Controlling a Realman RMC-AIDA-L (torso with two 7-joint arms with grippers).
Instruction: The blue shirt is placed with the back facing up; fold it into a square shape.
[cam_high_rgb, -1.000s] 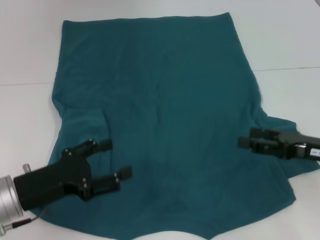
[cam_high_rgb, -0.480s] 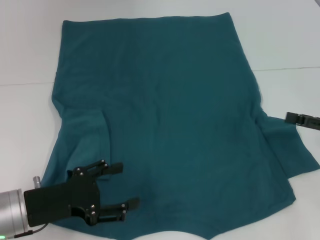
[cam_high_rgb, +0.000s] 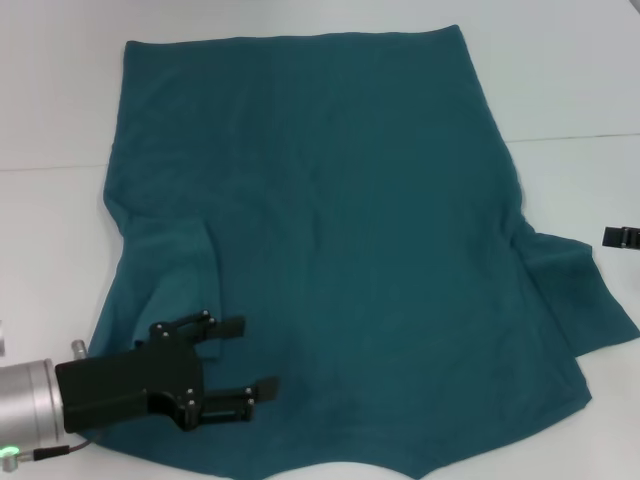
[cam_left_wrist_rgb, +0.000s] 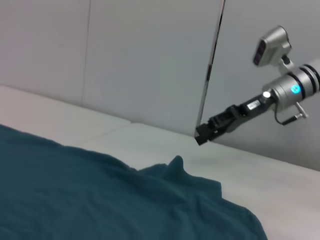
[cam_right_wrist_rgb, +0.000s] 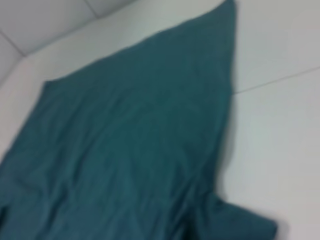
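Note:
The blue shirt (cam_high_rgb: 340, 220) lies spread flat, plain side up, on the white table (cam_high_rgb: 50, 230). Its neckline is at the near edge and its hem at the far end. One sleeve is folded inward on the left, and the other sleeve (cam_high_rgb: 580, 300) sticks out on the right. My left gripper (cam_high_rgb: 250, 358) hovers open over the shirt's near left corner with nothing between its fingers. Only the tip of my right gripper (cam_high_rgb: 618, 237) shows at the right edge, off the cloth. The left wrist view shows that right gripper (cam_left_wrist_rgb: 202, 137) raised above the sleeve (cam_left_wrist_rgb: 175, 167). The shirt (cam_right_wrist_rgb: 130, 140) fills only part of the right wrist view.
White table surface surrounds the shirt on all sides, with a seam line (cam_high_rgb: 570, 137) running across it. A pale wall (cam_left_wrist_rgb: 140, 65) stands behind the table in the left wrist view.
My right gripper has pulled away to the right, off the shirt. My left gripper has moved lower, staying open.

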